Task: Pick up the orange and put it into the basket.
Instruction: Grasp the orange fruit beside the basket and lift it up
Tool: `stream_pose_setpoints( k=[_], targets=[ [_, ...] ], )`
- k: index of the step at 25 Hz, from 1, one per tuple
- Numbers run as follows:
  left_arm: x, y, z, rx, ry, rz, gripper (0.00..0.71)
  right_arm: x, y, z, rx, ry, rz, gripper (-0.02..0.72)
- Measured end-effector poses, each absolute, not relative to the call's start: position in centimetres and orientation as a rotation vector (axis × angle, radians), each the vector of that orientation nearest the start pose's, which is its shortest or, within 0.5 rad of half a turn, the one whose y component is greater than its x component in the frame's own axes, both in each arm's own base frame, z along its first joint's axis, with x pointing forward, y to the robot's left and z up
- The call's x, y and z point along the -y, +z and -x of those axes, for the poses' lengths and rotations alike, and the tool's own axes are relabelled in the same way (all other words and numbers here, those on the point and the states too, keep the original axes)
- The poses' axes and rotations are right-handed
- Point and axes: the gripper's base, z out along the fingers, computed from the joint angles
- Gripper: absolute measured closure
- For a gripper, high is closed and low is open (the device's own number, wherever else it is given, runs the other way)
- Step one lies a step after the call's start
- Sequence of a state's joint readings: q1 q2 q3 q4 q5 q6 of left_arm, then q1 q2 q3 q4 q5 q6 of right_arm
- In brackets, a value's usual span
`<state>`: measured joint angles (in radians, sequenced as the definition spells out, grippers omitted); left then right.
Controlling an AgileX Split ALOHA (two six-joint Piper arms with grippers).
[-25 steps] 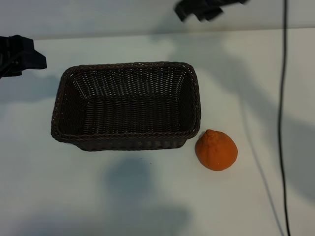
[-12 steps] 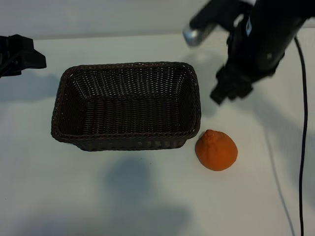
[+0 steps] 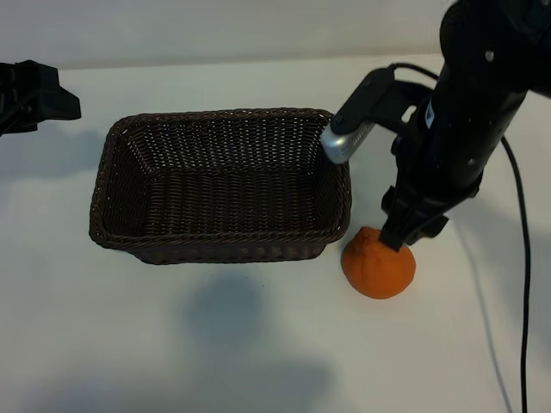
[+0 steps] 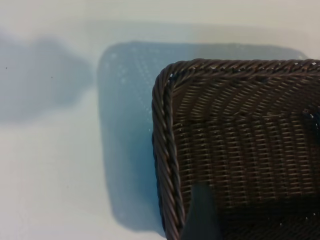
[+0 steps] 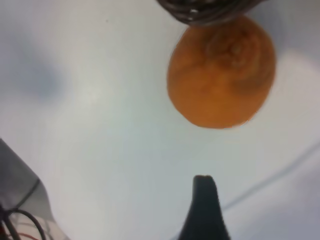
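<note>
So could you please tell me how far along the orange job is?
Nothing is finished: the orange sits on the table beside the empty basket. The right tool is poised open just above it; the left tool is parked. Grasping, lifting and dropping remain.

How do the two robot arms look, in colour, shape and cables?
The right arm is matte black and bulky, with a silver cylindrical part on one side and a thin black cable trailing over the white table. Its hand is black. Of the left arm only a black angular hand shows.
</note>
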<state>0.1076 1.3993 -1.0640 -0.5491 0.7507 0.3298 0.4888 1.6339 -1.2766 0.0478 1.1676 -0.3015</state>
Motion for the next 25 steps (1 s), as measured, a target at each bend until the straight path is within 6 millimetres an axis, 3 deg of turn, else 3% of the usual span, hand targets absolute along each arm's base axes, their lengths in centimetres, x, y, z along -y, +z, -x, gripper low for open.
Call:
stream_pose_setpoints(
  k=[10,17,25],
  targets=[
    [0.1,30.0,-29.2,-2.458,-0.445,0.091,0.114,-15.7,23.3,-27.5,-2.806,0.182,1.116,0.172],
    [0.1,30.0,-29.1,-2.461,-0.447,0.090,0.114,-16.6,20.5,-28.4,-2.836,0.246,1.110,0.172],
    [0.2,30.0,-29.1,-2.465,-0.449,0.086,0.114,-17.3,18.7,-29.6,-2.799,0.257,1.059,0.172]
  ],
)
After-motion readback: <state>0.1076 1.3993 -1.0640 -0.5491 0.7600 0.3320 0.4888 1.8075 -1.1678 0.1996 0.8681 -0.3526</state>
